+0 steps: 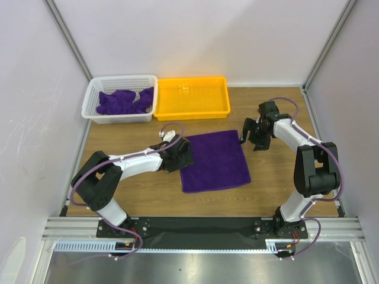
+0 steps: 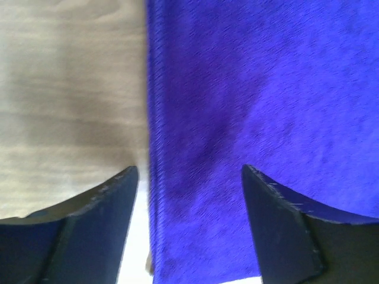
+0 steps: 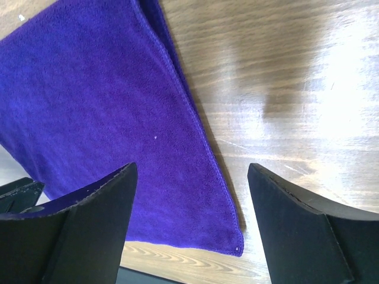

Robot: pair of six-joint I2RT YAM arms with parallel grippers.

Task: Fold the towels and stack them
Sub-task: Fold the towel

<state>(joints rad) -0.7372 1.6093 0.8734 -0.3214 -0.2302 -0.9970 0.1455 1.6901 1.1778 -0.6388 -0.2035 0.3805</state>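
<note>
One purple towel (image 1: 214, 161) lies flat on the wooden table in the middle. My left gripper (image 1: 179, 157) hangs open over its left edge; in the left wrist view that edge runs between the fingers (image 2: 189, 171) and the towel (image 2: 266, 89) fills the right side. My right gripper (image 1: 253, 136) is open just off the towel's far right corner. The right wrist view has the towel (image 3: 100, 100) with its hemmed corner between the open jaws of the right gripper (image 3: 192, 168). More purple towels (image 1: 121, 102) lie crumpled in the white basket.
A white mesh basket (image 1: 93, 94) stands at the back left. Beside it, right of the basket, is a yellow tray (image 1: 192, 105) with nothing in it. White walls close in the back and both sides.
</note>
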